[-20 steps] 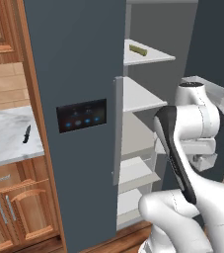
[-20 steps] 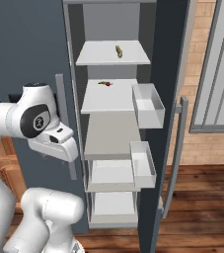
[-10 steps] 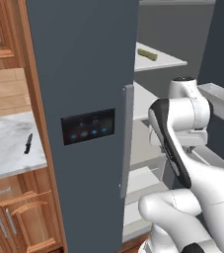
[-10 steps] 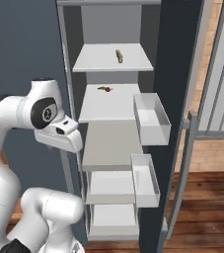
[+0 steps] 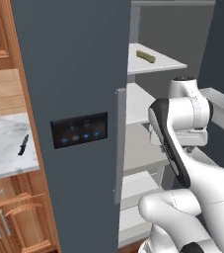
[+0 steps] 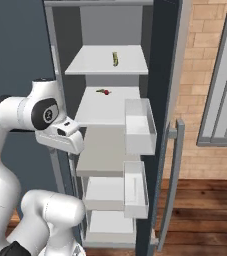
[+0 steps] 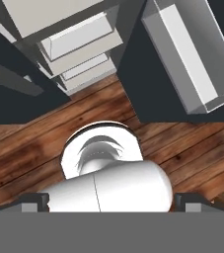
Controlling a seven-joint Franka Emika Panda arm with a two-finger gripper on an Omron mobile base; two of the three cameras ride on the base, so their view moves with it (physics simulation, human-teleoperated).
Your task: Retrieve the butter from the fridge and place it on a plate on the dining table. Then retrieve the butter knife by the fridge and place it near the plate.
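A home kitchen: tall slate-grey fridge (image 5: 74,74) standing open on pale shelves (image 6: 107,62), wooden cabinets (image 5: 12,225) under a marble counter (image 5: 2,148) with a dark butter knife (image 5: 23,145) on it, wood-plank floor (image 7: 29,143), brick wall (image 6: 200,60) behind.

Fridge (image 5: 79,74) top and bottom were cut off by the left base view's 12 and 6 o'clock edges; its closed door hid the left part of the shelves. Small red item (image 6: 103,91) on the second shelf was too small to identify. Butter knife (image 5: 23,145) at 9 o'clock was too small for detail.
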